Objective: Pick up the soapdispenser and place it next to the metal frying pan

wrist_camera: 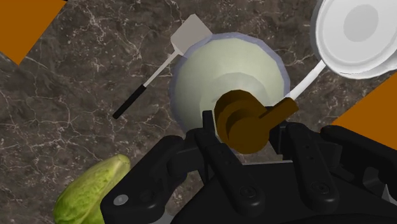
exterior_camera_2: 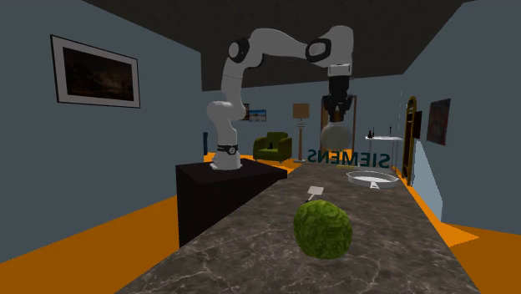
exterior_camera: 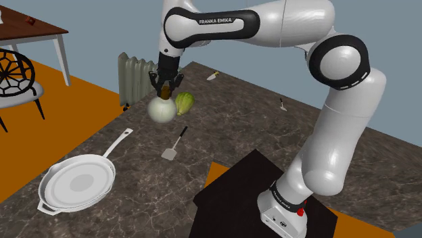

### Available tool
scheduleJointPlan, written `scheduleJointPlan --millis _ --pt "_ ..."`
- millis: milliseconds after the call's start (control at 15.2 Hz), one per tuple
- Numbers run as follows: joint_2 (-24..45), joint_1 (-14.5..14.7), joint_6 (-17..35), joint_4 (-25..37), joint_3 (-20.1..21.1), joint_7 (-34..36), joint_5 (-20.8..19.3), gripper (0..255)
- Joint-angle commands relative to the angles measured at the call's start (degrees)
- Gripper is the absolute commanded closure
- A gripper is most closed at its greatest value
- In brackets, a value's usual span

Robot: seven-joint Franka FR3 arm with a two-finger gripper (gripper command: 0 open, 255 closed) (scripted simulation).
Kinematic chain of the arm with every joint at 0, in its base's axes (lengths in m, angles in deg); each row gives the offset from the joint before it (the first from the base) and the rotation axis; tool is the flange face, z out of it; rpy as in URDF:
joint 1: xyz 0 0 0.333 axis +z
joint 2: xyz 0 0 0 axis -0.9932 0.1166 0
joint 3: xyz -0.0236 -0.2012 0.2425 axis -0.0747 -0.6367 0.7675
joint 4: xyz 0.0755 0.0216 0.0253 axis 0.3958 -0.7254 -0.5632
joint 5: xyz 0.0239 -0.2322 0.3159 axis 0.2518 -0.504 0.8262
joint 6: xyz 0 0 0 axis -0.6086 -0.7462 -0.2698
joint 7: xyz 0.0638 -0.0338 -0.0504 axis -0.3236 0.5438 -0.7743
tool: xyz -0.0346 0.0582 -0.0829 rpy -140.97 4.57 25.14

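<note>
Here the black claw (exterior_camera: 166,86) pinches the brown pump (wrist_camera: 245,121) of the round pale soap dispenser (exterior_camera: 162,109), held up in the air above the counter (exterior_camera: 223,128). The shoulder view shows the whole frying pan (exterior_camera: 76,184) by the counter's corner; the wrist view cuts it off, and the dispenser hides part of its handle (wrist_camera: 310,77).

Pale round soapdispenser (exterior_camera: 162,109) with brown pump hangs upright, well apart from white pan (exterior_camera: 76,184)
</note>
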Motion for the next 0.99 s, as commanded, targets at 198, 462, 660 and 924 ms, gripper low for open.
scheduleJointPlan --millis 198,462,660,924 --pt "1.1 0.0 3.4 -2.3 0.0 -0.2 0.0 255" --pt "2.0 0.0 6.2 -4.1 0.0 -0.3 0.0 255" --pt "2.8 0.1 8.2 -5.3 0.0 -0.4 -0.1 255" --pt "4.0 0.1 10.9 -6.8 -0.1 -0.5 -0.1 255"
